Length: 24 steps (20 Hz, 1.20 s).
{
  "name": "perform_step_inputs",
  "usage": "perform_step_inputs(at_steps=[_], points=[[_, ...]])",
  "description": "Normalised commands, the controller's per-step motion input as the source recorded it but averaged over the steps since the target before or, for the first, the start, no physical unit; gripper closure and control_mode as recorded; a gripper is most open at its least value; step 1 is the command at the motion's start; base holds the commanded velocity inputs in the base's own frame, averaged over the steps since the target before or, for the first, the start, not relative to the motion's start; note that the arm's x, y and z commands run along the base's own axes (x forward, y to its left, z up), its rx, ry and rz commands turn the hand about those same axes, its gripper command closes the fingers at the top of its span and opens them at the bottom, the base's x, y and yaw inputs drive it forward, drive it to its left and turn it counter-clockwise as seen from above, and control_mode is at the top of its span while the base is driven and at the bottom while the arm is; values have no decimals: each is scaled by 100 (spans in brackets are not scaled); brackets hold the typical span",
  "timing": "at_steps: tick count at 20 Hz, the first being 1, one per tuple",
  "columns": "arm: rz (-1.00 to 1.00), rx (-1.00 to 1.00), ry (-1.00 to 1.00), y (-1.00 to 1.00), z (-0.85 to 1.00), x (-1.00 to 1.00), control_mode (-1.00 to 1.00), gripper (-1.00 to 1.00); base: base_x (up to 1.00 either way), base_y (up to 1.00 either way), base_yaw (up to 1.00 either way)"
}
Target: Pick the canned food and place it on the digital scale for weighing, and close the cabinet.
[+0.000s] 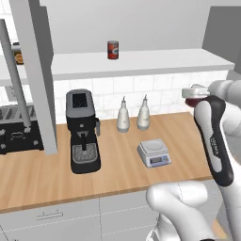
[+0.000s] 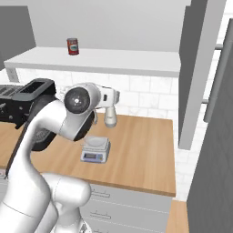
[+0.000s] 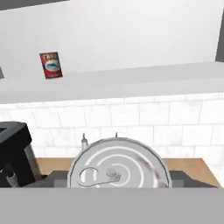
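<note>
My gripper (image 1: 195, 96) is shut on the canned food (image 1: 191, 101), a dark-red can with a grey rim, held high above the right end of the wooden counter. The hand view looks down on the canned food's grey pull-tab lid (image 3: 118, 165), which sits between the fingertips. The digital scale (image 1: 153, 152) (image 2: 95, 149) rests on the counter below and to the left of the held can, with its plate bare. The cabinet stands open, with one grey door (image 1: 35, 70) swung out on the left and another (image 2: 200, 68) on the right.
A red can with a whitish label (image 1: 112, 49) (image 2: 73, 46) (image 3: 51, 65) stands on the cabinet's pale shelf (image 1: 155, 61). A black coffee machine (image 1: 84, 132), two white bottles (image 1: 123, 115) and a toaster (image 1: 16, 127) stand along the counter. White drawers run below.
</note>
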Motion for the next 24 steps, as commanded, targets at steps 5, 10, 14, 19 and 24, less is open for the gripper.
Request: perform_step_inputs(at_steps=[5, 10, 14, 19, 24], points=[[45, -2, 33, 39, -100, 55, -100, 100, 0, 0, 0], [43, -8, 25, 37, -99, 73, -100, 100, 0, 0, 0], [35, -9, -26, 0, -100, 23, -100, 100, 0, 0, 0], [32, -3, -10, 2, -74, 49, -100, 100, 0, 0, 0], [27, 0, 13, 2, -39, 51, -100, 100, 0, 0, 0]])
